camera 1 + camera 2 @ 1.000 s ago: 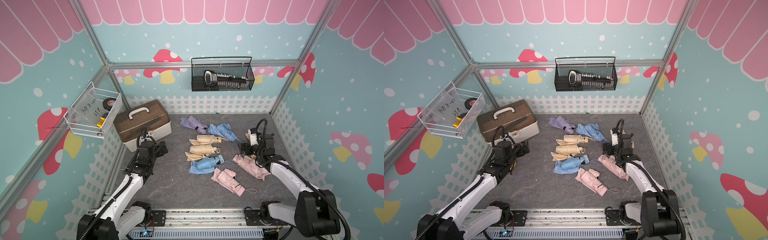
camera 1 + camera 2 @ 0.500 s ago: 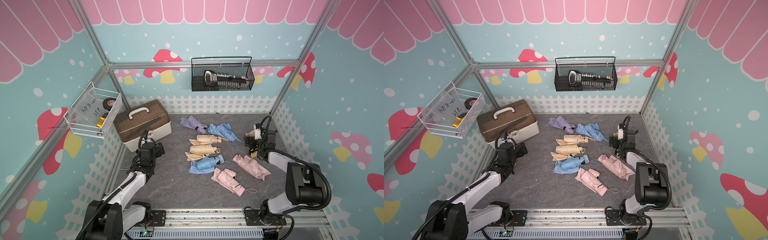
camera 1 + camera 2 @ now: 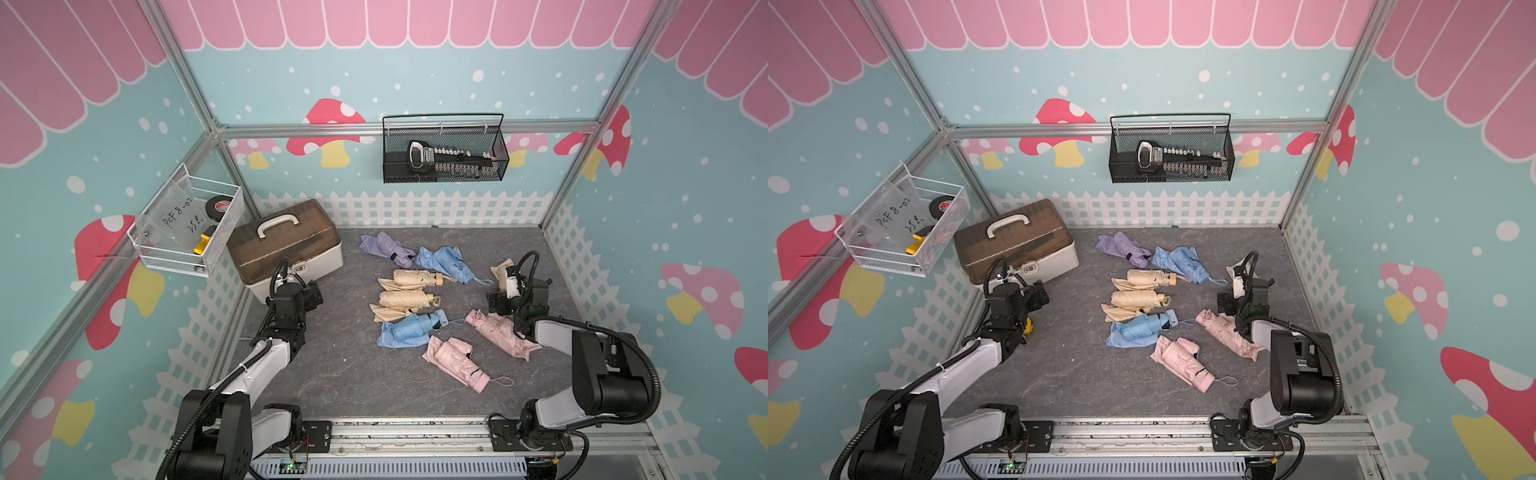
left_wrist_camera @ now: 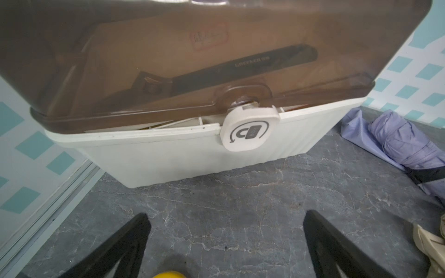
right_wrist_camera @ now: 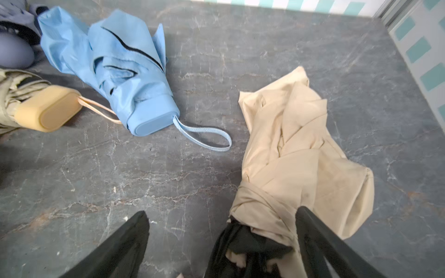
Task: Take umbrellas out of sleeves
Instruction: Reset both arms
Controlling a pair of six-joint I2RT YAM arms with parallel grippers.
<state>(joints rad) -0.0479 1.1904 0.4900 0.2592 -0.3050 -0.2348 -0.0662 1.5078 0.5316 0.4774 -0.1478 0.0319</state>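
Several folded umbrellas lie on the grey floor in both top views: lilac (image 3: 395,251), blue (image 3: 446,262), two beige (image 3: 415,277), another blue (image 3: 415,328) and two pink (image 3: 455,361). A lilac sleeve (image 4: 351,127) lies flat beside the lilac umbrella (image 4: 404,142). My right gripper (image 5: 221,211) is open low over a crumpled beige umbrella (image 5: 289,149), whose black-lined end lies between the jaws against one finger. My left gripper (image 4: 226,214) is open over bare floor, facing the toolbox. In a top view the beige umbrella (image 3: 500,268) is mostly hidden by the right gripper (image 3: 505,297).
A white toolbox with a brown lid (image 3: 286,245) stands at the back left, close in front of the left gripper (image 3: 309,293). A black wire basket (image 3: 444,149) hangs on the back wall and a white one (image 3: 187,228) on the left wall. Fence-patterned walls enclose the floor.
Both arms have folded back with their elbows nearer their bases. The right gripper has drawn slightly toward the front. Both grippers stay open and no umbrella has moved.
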